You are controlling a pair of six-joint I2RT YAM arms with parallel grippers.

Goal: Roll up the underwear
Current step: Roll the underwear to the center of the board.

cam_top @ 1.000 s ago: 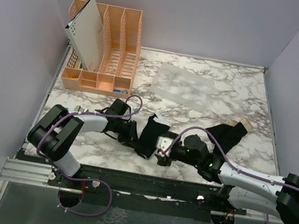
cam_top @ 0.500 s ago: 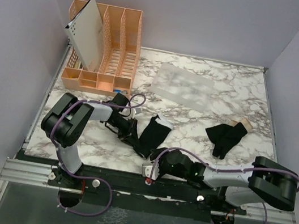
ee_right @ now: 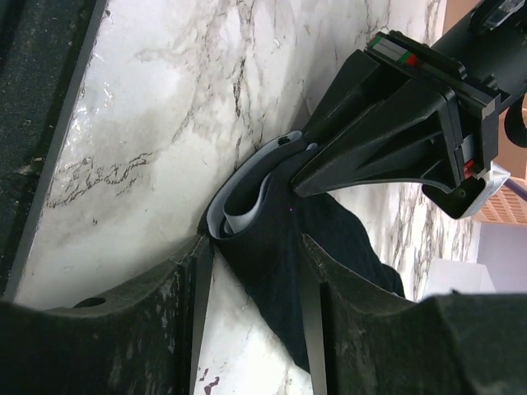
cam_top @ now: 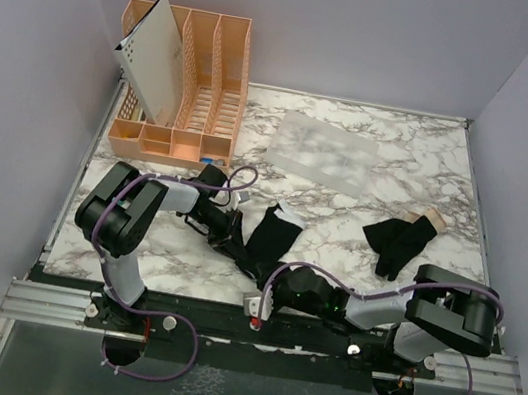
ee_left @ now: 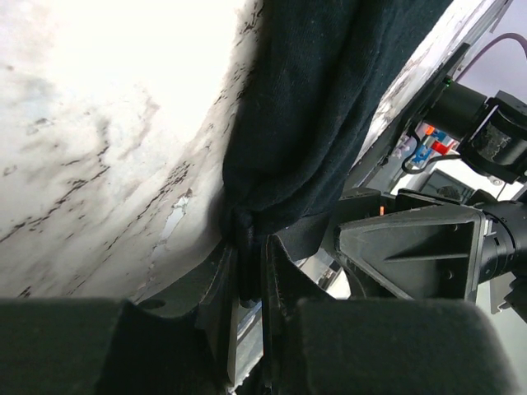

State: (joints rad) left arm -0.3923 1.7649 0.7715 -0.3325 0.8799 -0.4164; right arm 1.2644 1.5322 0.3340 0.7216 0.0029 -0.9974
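The left tool (ee_left: 247, 251) pinches the black underwear (ee_left: 329, 99) on the tabletop (ee_left: 99, 123); the right tool (ee_right: 254, 247) is spread at its near end

**Surfaces as I read them from my console**

The table (cam_top: 391, 168) looks to me like a marble-pattern slab, white with grey veins. It glares in my left wrist view, so I call it glossy. The middle underwear (cam_top: 270, 237) is matt black cloth, soft and creased, with a smooth grey band (ee_right: 245, 197) of faint sheen at its edge. The right-hand underwear (cam_top: 396, 242) is the same dull black cloth, and its tan band (cam_top: 430, 219) is matt. The left gripper (ee_left: 249, 271) and right gripper (ee_right: 254, 247) look like matt black plastic, the right one's fingers (ee_right: 132, 329) grainy and scuffed. The rack (cam_top: 203, 76) is orange plastic lattice. The sheet (cam_top: 324, 153) is frosted and translucent. The rail (cam_top: 53, 304) is dull grey metal.
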